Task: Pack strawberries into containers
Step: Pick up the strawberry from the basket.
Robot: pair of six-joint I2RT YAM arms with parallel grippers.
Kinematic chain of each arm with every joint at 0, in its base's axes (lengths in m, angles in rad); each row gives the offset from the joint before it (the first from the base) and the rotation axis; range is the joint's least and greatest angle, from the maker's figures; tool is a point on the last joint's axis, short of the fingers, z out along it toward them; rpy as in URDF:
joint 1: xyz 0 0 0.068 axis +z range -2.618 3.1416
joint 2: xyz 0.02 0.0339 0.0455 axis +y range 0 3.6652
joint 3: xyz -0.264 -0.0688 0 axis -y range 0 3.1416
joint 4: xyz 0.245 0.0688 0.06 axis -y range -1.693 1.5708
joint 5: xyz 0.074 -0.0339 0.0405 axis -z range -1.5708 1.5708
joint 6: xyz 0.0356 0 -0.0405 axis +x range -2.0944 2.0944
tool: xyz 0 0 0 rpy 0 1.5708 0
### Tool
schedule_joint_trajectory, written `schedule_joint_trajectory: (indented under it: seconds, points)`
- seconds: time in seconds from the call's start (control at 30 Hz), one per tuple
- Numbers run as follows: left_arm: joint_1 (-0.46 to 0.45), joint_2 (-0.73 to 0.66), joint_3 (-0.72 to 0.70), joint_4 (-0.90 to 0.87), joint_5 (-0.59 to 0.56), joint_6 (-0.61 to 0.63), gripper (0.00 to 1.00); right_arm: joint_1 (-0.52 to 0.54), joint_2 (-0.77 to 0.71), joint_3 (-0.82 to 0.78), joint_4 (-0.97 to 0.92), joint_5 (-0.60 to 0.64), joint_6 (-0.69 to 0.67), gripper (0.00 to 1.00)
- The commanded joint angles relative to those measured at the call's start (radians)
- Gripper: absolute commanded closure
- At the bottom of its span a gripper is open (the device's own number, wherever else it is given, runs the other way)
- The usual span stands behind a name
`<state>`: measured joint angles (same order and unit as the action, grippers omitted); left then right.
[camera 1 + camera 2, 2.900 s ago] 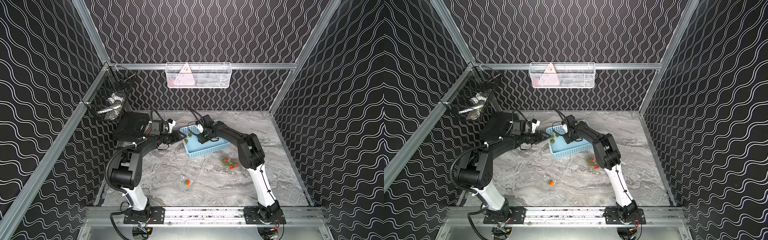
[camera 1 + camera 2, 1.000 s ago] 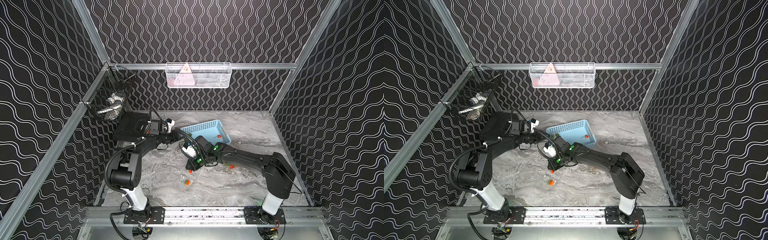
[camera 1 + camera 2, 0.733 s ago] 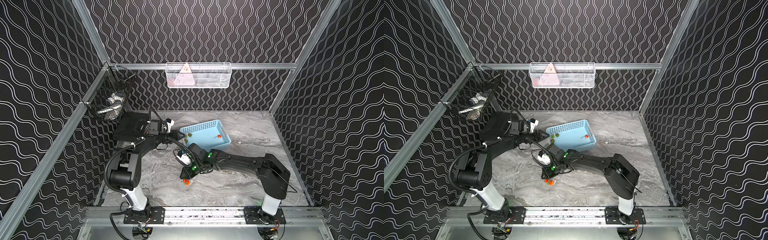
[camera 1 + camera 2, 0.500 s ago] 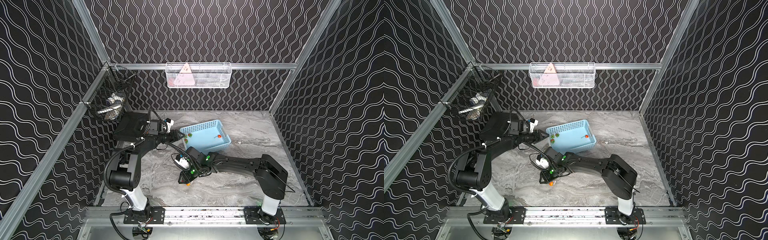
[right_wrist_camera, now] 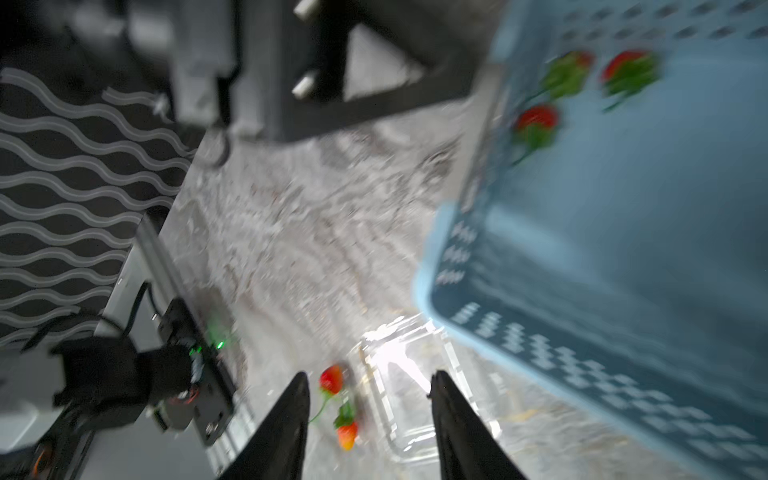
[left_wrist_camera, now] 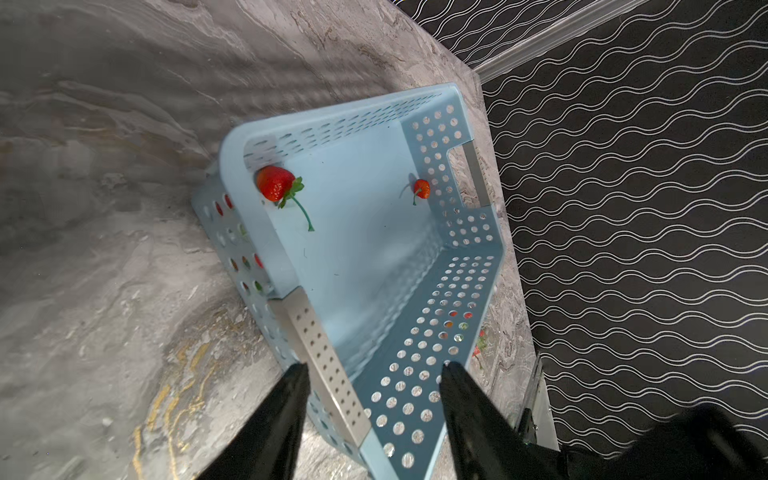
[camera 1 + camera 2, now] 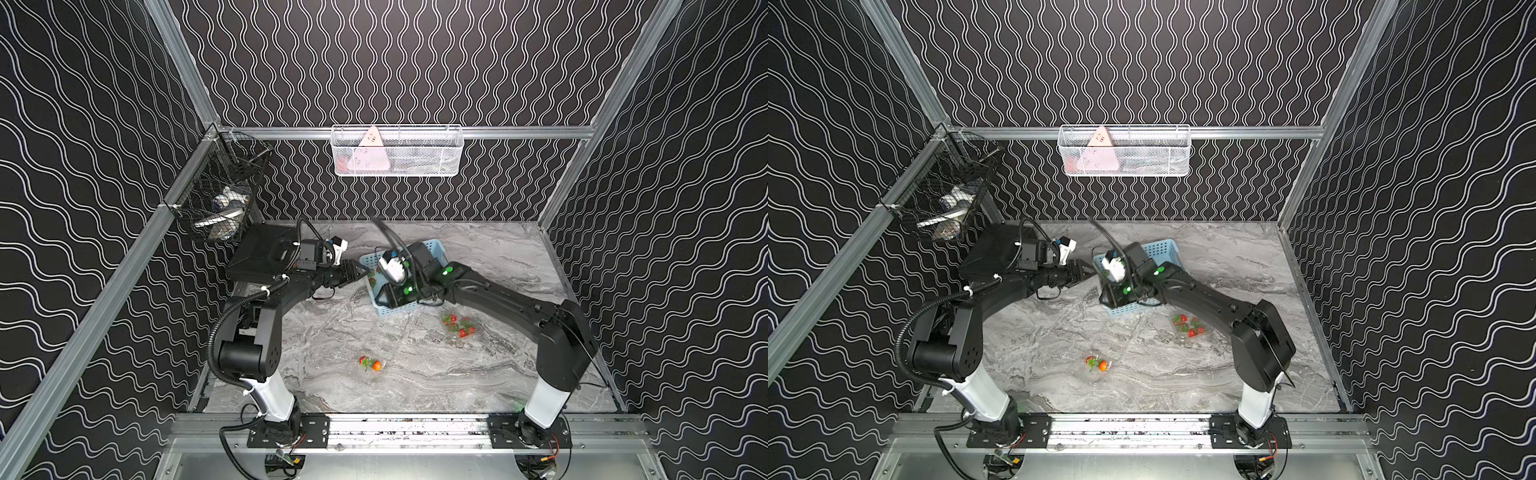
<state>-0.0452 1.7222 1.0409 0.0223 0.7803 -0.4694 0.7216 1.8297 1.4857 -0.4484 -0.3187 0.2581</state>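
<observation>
Now, in both top views, right pincer [image 7: 384, 297] over the blue basket [image 7: 397, 311], clear containers [image 7: 459, 326] at its 4 and 6 o'clock. Left wrist: 2 strawberries [image 6: 274, 183] inside; left pincer [image 6: 374, 368] straddles a corner, cannot tell if gripping. Right wrist: pincer released, empty. Pinch 1 berry softly.

The view is motion-blurred. The right gripper [image 5: 370, 376] has its fingers spread apart, with nothing gripped between them. Beyond the fingertips, a clear container [image 5: 409, 386] rests on the counter [image 5: 311, 232], with two strawberries [image 5: 331, 380] just beside it. The blue basket [image 5: 602, 249] holds three more strawberries [image 5: 536, 120].
</observation>
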Motion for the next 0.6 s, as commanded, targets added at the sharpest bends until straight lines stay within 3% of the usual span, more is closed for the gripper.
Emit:
schedule_joint_trajectory:
  seconds: [0.0,0.23,0.57]
  points:
    - [-0.001,0.006,0.003,0.015,0.016,0.013,0.44,-0.070,0.094,0.071,0.022,0.055,-0.054,0.50]
    - [-0.013,0.027,0.011,-0.007,0.010,0.031,0.44,-0.149,0.349,0.281,0.031,0.056,-0.092,0.49]
    - [-0.039,0.062,0.025,-0.035,-0.009,0.057,0.44,-0.154,0.546,0.460,0.042,-0.002,-0.085,0.49]
